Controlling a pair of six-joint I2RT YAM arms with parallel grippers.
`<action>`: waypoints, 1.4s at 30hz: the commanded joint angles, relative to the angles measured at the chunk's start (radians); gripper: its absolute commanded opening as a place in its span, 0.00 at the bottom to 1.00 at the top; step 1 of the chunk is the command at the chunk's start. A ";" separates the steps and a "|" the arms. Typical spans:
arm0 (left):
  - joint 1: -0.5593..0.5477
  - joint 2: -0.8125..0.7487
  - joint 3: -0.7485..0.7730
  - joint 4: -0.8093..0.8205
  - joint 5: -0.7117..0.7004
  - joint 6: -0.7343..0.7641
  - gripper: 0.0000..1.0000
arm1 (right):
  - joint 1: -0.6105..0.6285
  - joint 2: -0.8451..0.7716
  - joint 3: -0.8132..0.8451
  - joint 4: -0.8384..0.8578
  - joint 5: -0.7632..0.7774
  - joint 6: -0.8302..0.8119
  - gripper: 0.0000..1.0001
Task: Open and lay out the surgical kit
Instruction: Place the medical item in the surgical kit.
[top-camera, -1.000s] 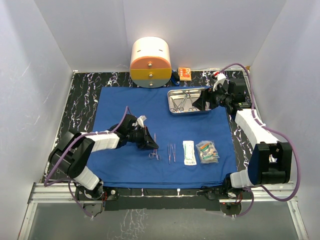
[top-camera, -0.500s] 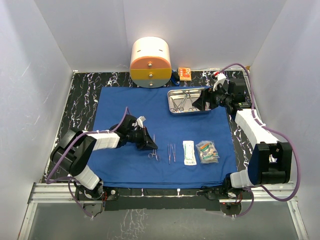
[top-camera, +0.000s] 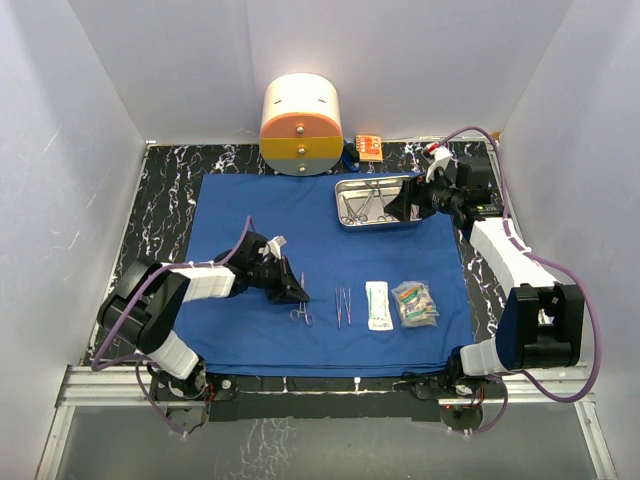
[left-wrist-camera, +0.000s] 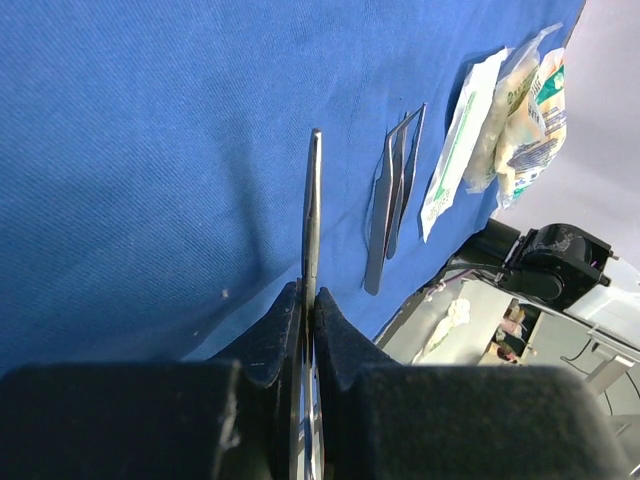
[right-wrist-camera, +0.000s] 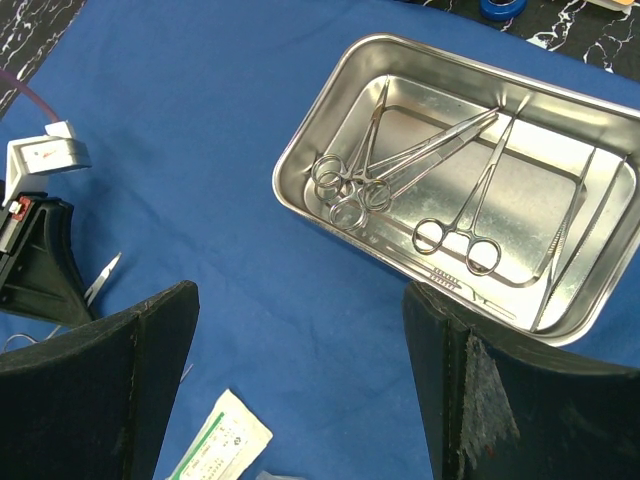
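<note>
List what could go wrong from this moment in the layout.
1. The left tool pinches the scissors by a thin edge; they may twist or slip.
2. The tweezers lie close beside; setting down could nudge them.
3. In the tray, forceps overlap at the rings; the open right tool may lift several.

Bright even light, glare on tray (right-wrist-camera: 300, 172)

Pulled a little to the left across the royal-blue cloth wrap (top-camera: 250, 210) within the last second, in the clamp of the left gripper (top-camera: 293, 292): the small metal scissors (top-camera: 302, 314). Now farther from the tweezers (top-camera: 342, 305) than before, with a wider strip of bare cloth between. Drawn back likewise, the gripper itself.
</note>
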 joint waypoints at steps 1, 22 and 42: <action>0.022 -0.037 0.011 -0.036 0.065 0.035 0.00 | -0.002 -0.011 0.025 0.033 -0.020 -0.001 0.82; 0.062 0.028 0.007 -0.052 0.056 0.034 0.11 | -0.002 -0.011 0.021 0.030 -0.031 -0.003 0.82; 0.066 0.045 0.044 -0.180 -0.002 0.081 0.28 | -0.002 -0.012 0.022 0.030 -0.046 -0.001 0.82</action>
